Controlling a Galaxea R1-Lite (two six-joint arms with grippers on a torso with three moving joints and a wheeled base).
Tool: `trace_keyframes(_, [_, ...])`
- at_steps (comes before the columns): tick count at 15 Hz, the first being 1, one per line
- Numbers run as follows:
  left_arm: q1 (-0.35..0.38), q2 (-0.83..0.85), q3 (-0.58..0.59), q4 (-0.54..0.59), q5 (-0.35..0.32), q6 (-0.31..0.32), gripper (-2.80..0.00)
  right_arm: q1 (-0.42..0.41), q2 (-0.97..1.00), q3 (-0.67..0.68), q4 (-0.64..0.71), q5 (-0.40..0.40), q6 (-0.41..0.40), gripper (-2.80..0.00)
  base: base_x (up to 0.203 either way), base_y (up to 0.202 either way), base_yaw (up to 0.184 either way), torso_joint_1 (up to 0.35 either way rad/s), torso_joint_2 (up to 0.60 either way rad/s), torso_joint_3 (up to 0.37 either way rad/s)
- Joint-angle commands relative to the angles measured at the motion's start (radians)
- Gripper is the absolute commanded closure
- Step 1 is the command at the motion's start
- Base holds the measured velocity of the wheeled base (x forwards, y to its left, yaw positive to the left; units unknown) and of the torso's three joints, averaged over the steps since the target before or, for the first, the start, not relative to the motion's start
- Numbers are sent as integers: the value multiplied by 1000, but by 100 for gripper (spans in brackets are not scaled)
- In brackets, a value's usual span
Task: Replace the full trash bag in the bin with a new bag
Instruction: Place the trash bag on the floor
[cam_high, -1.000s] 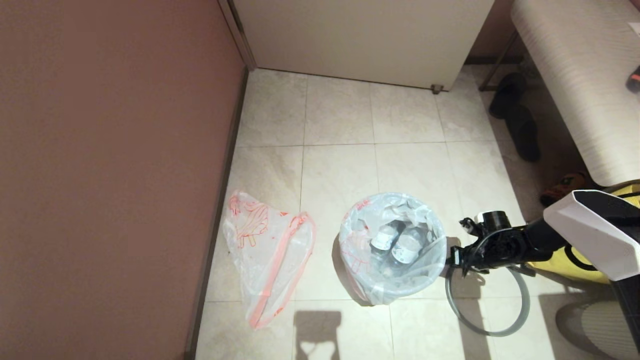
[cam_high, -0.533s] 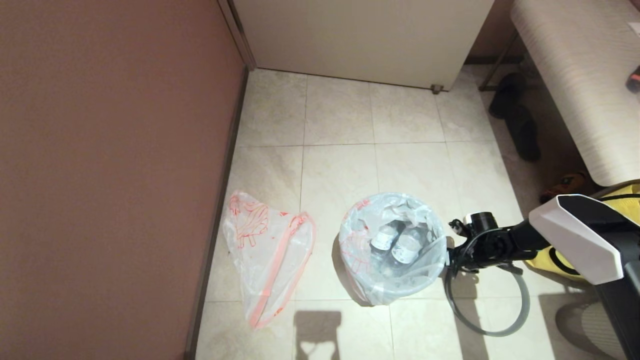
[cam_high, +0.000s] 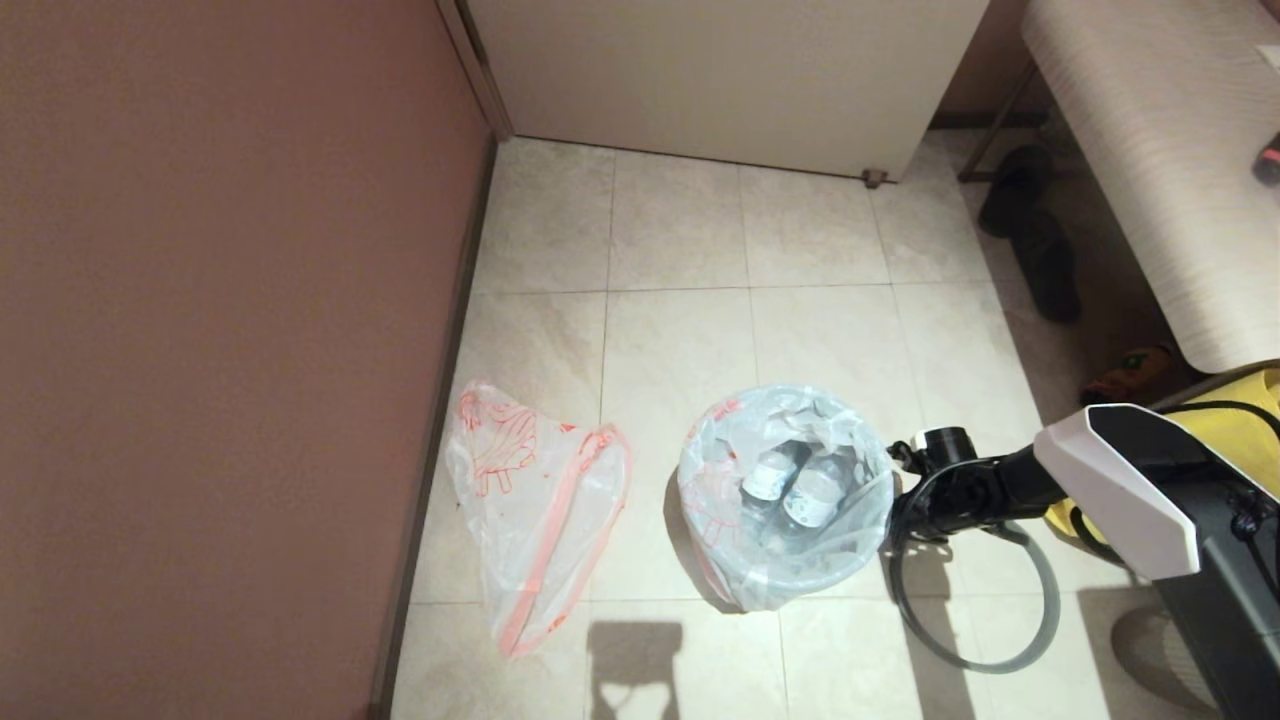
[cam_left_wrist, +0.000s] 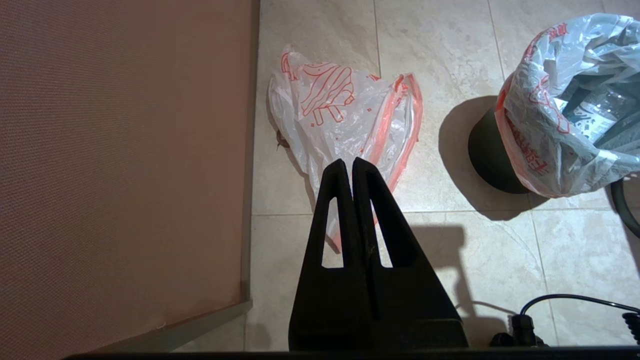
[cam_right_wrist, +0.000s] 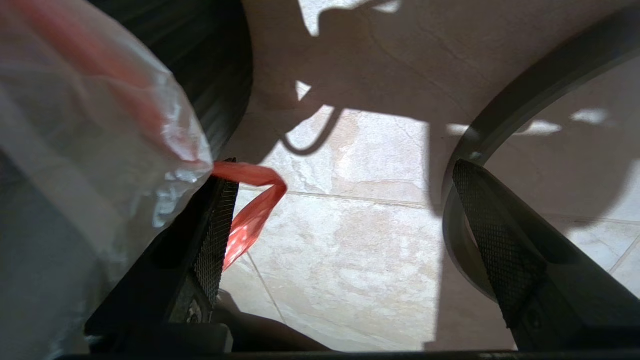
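Observation:
The full trash bag sits in the bin, its hem folded over the rim, with bottles showing inside. The bin's black wall shows below the bag. My right gripper is open, low beside the bin's right side. In the right wrist view the gripper has the bag's red drawstring loop hanging by one finger, inside the gap. The grey hoop lies on the floor under that arm. The new bag lies flat near the wall. My left gripper hangs shut and empty above it.
A brown wall runs along the left. A white door closes the back. A bench, dark shoes and a yellow fabric bag stand at the right. Bare tile floor lies beyond the bin.
My right arm has moved left, bringing its gripper up against the bin's right side. The bags, bin and hoop have not moved.

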Motion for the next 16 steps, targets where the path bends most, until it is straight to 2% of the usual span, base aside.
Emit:
trace_keyframes(1, [0,0,0,0,0,-1,0,2,25,-8,-3,0,0,-280,0,0,0,0,0,0])
trace_keyframes(2, [0,0,0,0,0,-1,0,2,35,-16,-4,-7,-3,-280,0,0,0,0,0,0])
trace_keyframes(6, [0,0,0,0,0,-1,0,11,83,-62,-9,-131,-4,-280,0,0,0,0,0,0])
trace_keyframes(8, [0,0,0,0,0,-1,0,17,84,-70,-10,-168,-5,-280,0,0,0,0,0,0])
trace_keyframes(9, [0,0,0,0,0,-1,0,18,82,-70,-8,-185,-5,0,0,0,0,0,0,0])
trace_keyframes(14, [0,0,0,0,0,-1,0,23,18,-21,15,-209,-2,0,0,0,0,0,0,0])
trace_keyframes(16, [0,0,0,0,0,-1,0,29,-39,15,77,-210,1,0,0,0,0,0,0,0])
